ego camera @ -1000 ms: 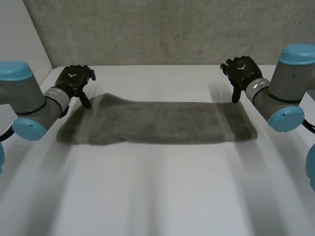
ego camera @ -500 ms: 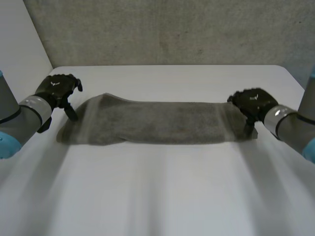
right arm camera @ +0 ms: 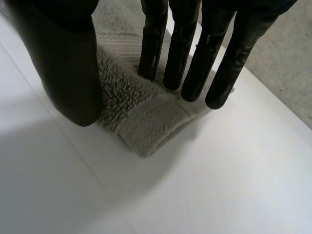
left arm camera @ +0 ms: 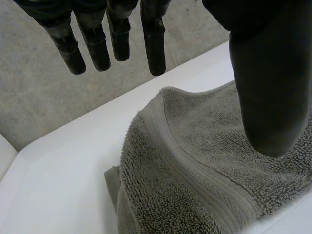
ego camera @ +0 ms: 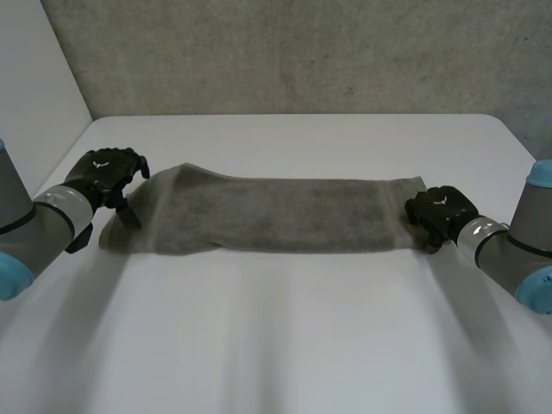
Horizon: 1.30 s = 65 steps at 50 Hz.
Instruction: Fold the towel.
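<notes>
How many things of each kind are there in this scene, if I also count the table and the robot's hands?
Grey towel: 1
Black robot hands: 2 (left hand, right hand)
White table: 1
Total: 4

The head camera looks down from behind; wrist cameras sit close over opposite towel (ego camera: 276, 214) ends.
</notes>
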Available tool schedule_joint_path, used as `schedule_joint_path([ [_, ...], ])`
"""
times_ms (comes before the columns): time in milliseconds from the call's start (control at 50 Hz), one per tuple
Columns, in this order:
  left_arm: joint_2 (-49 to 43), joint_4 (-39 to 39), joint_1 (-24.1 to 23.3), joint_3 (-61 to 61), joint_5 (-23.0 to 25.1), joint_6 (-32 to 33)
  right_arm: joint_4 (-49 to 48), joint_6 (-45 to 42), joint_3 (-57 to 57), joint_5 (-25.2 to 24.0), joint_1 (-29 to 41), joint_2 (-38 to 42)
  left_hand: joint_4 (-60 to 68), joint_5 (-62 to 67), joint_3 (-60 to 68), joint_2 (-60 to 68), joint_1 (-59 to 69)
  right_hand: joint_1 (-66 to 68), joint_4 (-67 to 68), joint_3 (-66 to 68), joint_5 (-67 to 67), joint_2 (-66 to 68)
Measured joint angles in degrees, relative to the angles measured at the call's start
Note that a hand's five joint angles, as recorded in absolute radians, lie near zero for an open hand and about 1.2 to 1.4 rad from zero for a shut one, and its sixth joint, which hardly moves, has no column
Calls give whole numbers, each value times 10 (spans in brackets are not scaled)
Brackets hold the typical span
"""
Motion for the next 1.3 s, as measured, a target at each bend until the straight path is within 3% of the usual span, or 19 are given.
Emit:
schedule_joint_path([
  [40,0,0,0,-1,0,0,1,-2,-1,1,-3,3,0,0,0,0,0,105,94,103,96,106],
  [60,0,1,1,-1,0,0,2,-5,-3,2,-7,5,0,0,0,0,0,217,224,219,229,225],
  [120,0,3,1,-1,0,-1,5,-16,-4,5,-22,3,0,0,0,0,0,306,328,320,331,307],
  [380,1,9,6,-9,0,-1,26,-96,-51,12,-142,-66,0,0,0,0,0,318,337,322,336,307],
  [480,2,10,7,-12,0,-1,67,-92,-109,13,-144,-88,0,0,0,0,0,319,339,322,336,309],
  [600,5,12,7,-13,-1,-1,111,-22,-191,21,-53,-109,0,-1,0,-3,0,319,339,332,336,309],
  [720,8,12,5,-15,-2,-3,117,34,-244,50,107,-103,0,-1,0,-3,0,321,339,334,336,309],
  [840,12,13,3,-19,-2,-6,114,44,-277,70,277,-46,0,-2,0,-3,0,321,339,334,336,309],
  [920,13,15,2,-24,-2,-6,114,38,-304,86,357,17,0,-2,0,-3,0,24,46,41,29,9],
  [960,14,18,2,-28,-2,-6,116,29,-315,105,382,49,0,-2,0,-3,0,-181,-160,-167,-191,-197],
  [1000,14,21,1,-31,-1,-6,118,20,-318,122,391,64,0,-2,0,-3,0,-260,-256,-260,-280,-275],
  [1140,14,30,-1,-40,-1,-6,120,-5,-258,165,367,46,0,-3,0,-3,0,-302,-289,-293,-297,-297],
  [1300,13,36,-5,-41,-1,-6,82,-2,-63,139,256,-64,0,-3,0,-4,0,-304,-289,-293,-297,-297],
])
